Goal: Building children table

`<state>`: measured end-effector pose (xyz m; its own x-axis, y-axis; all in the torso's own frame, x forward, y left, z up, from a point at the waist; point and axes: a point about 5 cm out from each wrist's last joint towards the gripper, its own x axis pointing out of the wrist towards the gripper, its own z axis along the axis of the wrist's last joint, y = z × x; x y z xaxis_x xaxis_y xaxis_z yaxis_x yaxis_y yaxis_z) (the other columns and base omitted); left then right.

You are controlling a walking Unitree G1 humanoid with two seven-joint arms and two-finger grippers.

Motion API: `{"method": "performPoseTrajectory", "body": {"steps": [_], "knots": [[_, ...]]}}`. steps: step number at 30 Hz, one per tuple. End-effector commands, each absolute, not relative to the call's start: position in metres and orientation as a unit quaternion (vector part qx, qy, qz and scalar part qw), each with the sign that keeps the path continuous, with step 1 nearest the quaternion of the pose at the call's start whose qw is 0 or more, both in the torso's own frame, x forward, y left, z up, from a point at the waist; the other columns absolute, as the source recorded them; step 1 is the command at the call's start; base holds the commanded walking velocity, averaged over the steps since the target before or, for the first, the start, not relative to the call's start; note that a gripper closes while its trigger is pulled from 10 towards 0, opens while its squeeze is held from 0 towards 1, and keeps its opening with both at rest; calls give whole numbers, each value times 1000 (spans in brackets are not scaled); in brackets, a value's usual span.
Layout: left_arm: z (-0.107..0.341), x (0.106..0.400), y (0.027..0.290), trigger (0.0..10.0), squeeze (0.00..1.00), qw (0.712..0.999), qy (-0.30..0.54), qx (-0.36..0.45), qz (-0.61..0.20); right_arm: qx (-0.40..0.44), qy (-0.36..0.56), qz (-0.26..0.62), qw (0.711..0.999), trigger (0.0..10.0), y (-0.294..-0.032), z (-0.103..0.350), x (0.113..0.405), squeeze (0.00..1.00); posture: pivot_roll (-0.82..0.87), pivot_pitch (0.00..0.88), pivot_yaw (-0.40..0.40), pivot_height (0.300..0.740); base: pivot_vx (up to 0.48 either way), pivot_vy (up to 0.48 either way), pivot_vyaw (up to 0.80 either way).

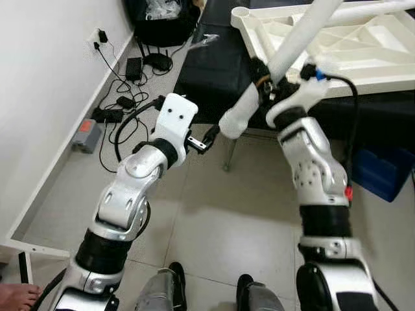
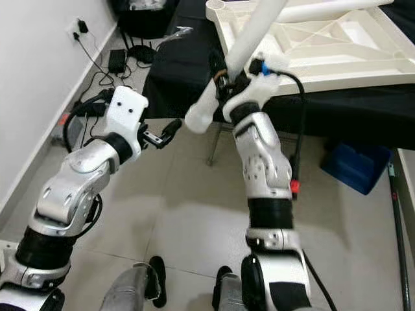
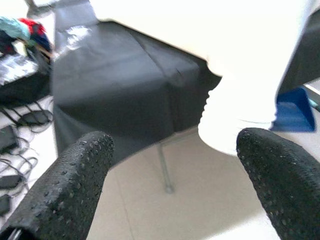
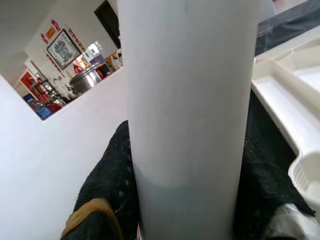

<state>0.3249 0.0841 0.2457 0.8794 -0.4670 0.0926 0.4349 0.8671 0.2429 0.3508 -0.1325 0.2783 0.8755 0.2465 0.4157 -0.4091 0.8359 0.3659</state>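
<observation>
Leg in hand, that is where things stand: the right gripper [image 1: 262, 81] is clamped round a white table leg [image 1: 285, 55], a plain plastic tube that slants from the top centre of the head views down to its rounded lower end at mid-frame. In the right wrist view the tube sits square between the black fingers [image 4: 107, 175], gripped firmly on both sides.

At the upper right of the frame the white tabletop [image 1: 363, 45] lies upside down, ribs showing, on a worktop [image 1: 207, 71] draped in black cloth. A round socket [image 1: 240, 11] shows at its near corner, and I take that to be where a leg goes.

The left gripper [image 1: 209, 137] hovers just left of the leg's lower end, fingers spread wide and holding nothing; in its own wrist view the rounded end of the leg sits near one finger.

To do this step well, I would say the tube wants bringing upright over a socket before any push, since a slanted leg will likely jam on the rim. The left gripper could close on the lower end to steady it and help turn it. The tabletop looks light and lies loose on the cloth, so a hard shove may slide it. Cables [image 1: 120, 97] trail across the floor at the upper left, worth minding if the robot steps.
</observation>
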Motion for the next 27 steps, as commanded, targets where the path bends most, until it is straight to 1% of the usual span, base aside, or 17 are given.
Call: {"method": "performPoseTrajectory", "body": {"steps": [1, 3, 8, 10, 13, 20, 22, 26, 27], "knots": [[238, 327, 78, 10000, 0, 961, -62, 99, -251, 239, -180, 192, 935, 0, -125, 281, 342, 0, 148, 217, 12, 740, 0, 0, 0], [233, 327, 71, 10000, 0, 958, -48, 83, -271, 243, -174, 196, 934, 0, -122, 279, 338, 0, 150, 221, 14, 740, 0, 0, 0], [226, 328, 64, 10000, 0, 953, -35, 76, -290, 248, -171, 200, 932, 0, -119, 279, 334, 0, 145, 226, 19, 740, 0, 0, 0], [222, 329, 56, 10000, 0, 948, -27, 68, -310, 252, -169, 209, 930, 0, -116, 281, 330, 0, 147, 233, 14, 740, 0, 0, 0], [220, 333, 50, 10000, 0, 945, -29, 77, -315, 255, -164, 223, 926, 0, -111, 283, 326, 0, 145, 236, 16, 740, 0, 0, 0], [220, 342, 48, 10000, 0, 943, -33, 96, -317, 251, -153, 249, 923, 0, -102, 282, 317, 0, 138, 242, 20, 740, 0, 0, 0], [221, 347, 49, 10000, 0, 941, -36, 106, -319, 237, -142, 263, 924, 0, -98, 277, 311, 0, 136, 244, 19, 740, 0, 0, 0], [221, 349, 49, 10000, 0, 940, -39, 110, -320, 235, -131, 264, 926, 0, -97, 273, 308, 0, 136, 244, 19, 740, 0, 0, 0], [220, 348, 48, 1922, 0, 938, -40, 112, -325, 237, -129, 264, 926, 0, -97, 273, 307, 0, 140, 249, 18, 740, 0, 0, 0]]}}
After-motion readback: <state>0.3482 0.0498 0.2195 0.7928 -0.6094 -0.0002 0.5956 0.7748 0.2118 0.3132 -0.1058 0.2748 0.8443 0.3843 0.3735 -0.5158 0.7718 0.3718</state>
